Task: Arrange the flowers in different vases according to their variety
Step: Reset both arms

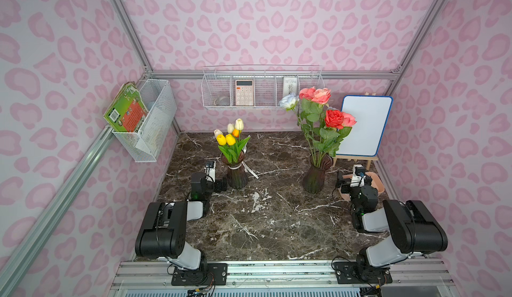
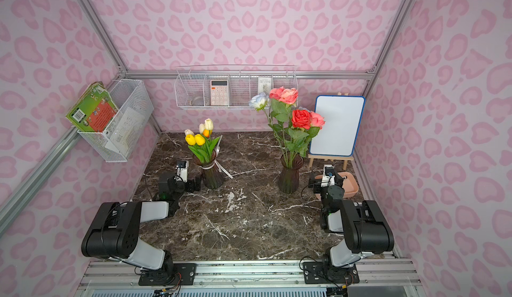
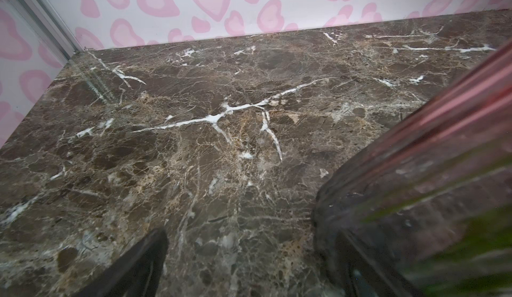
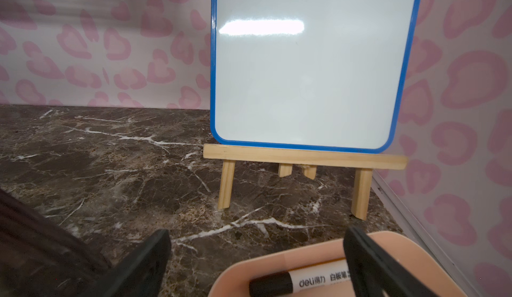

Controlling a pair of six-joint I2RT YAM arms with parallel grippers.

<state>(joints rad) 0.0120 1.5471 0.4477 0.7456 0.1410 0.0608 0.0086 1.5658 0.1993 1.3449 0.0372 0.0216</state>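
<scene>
The tulips (image 1: 231, 140) stand upright in the ribboned vase (image 1: 237, 175) and the roses (image 1: 321, 115) in the plain vase (image 1: 315, 176), so the sorting looks finished, with several stems leaning to the sides. The left gripper (image 1: 216, 183), spread wide and empty, sits just beside the ribboned vase on its outer side. The right gripper (image 4: 257, 234), equally wide and empty, hangs partly over a peach tray (image 4: 277, 256) outboard of the plain vase. The 2 vases stand well apart on the dark marble tabletop (image 1: 263, 226), walled in pink heart-print.

Whiteboard (image 4: 310, 68) rests on wooden easel (image 4: 304, 157); marker (image 4: 304, 280) lies in pink tray (image 4: 277, 256).
</scene>
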